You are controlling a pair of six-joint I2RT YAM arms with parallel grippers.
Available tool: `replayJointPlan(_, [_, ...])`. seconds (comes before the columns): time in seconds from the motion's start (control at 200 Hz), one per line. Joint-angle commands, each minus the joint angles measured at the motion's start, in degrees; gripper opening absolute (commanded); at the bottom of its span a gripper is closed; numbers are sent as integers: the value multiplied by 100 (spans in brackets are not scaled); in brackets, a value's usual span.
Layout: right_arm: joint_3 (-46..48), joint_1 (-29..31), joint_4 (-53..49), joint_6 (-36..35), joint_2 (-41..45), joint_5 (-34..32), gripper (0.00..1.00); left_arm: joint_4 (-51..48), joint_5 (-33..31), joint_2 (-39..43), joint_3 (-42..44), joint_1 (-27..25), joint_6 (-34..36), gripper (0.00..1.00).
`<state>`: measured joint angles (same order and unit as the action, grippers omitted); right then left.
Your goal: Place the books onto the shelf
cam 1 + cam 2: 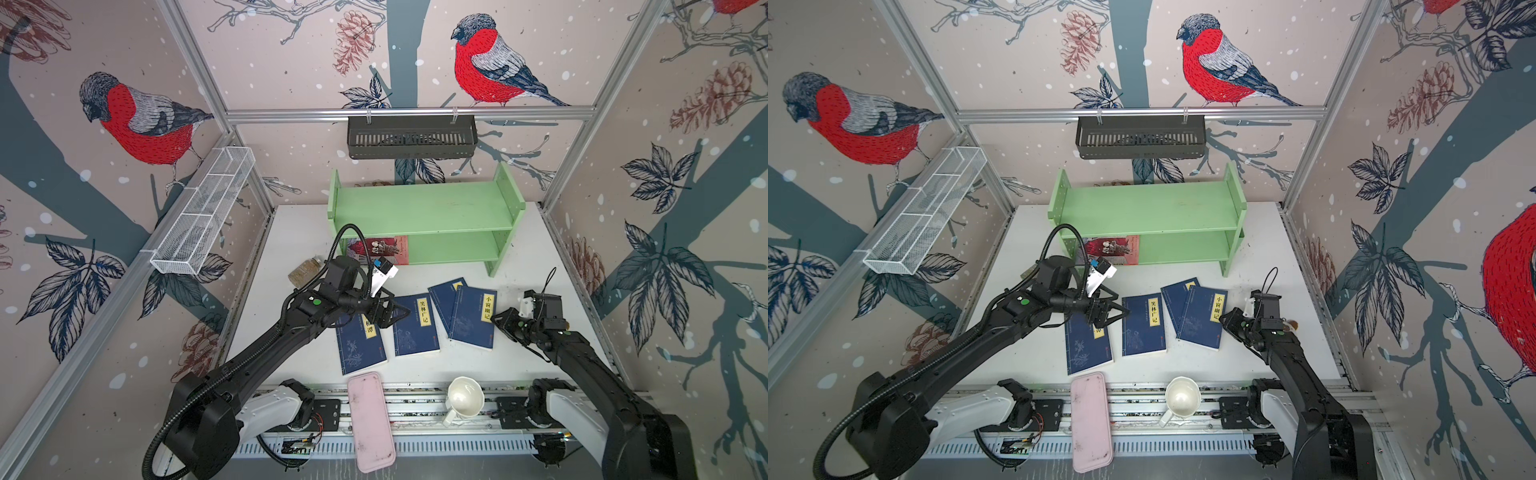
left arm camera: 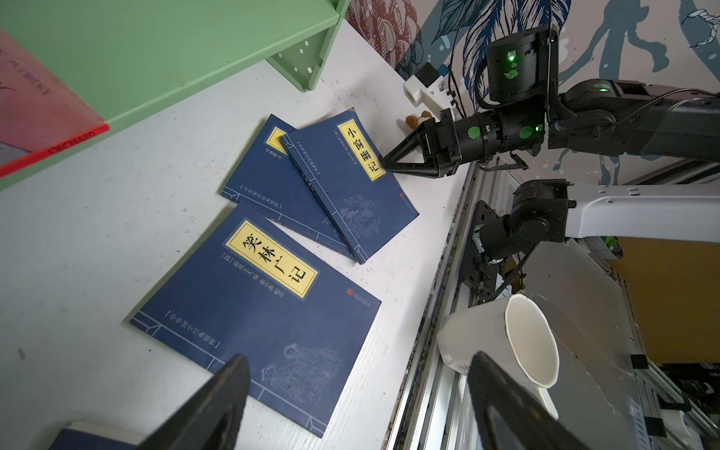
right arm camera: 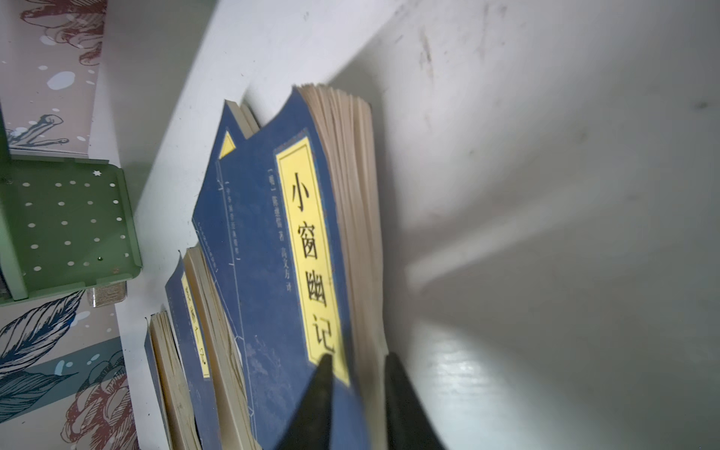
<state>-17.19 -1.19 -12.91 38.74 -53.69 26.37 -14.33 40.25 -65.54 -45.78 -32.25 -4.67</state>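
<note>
Several navy books with yellow labels lie flat on the white table: a left one, a middle one, and a right one overlapping another. A red-and-grey book lies on the lower tier of the green shelf. My left gripper hovers open between the left and middle books, nothing in it. My right gripper is low at the right book's page edge. In the right wrist view its jaws stand narrowly apart, one fingertip over the cover, the other beside the pages.
A pink flat case and an upright white mug are at the table's front rail. A small jar stands left of the shelf. A black slotted basket and a white mesh basket hang on the walls.
</note>
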Motion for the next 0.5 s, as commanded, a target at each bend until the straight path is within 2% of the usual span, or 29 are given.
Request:
replayJointPlan(0.0, [18, 4, -307, -26, 34, -208, 44, 431, 9, -128, -71, -131, -171, 88])
replayJointPlan(0.1, [100, 9, -332, 25, 102, -139, 50, 661, -114, -267, -46, -358, -246, 87])
replayJointPlan(0.235, [252, 13, -241, 28, 140, 252, 51, 846, -387, -513, 14, -720, -228, 86])
replayJointPlan(0.355, [386, 9, -247, 26, 214, 432, 47, 903, -482, -758, -35, -1010, -199, 85])
replayJointPlan(0.495, [503, 18, -287, 76, 330, 456, 41, 1362, -630, -1037, -1, -1281, -492, 84])
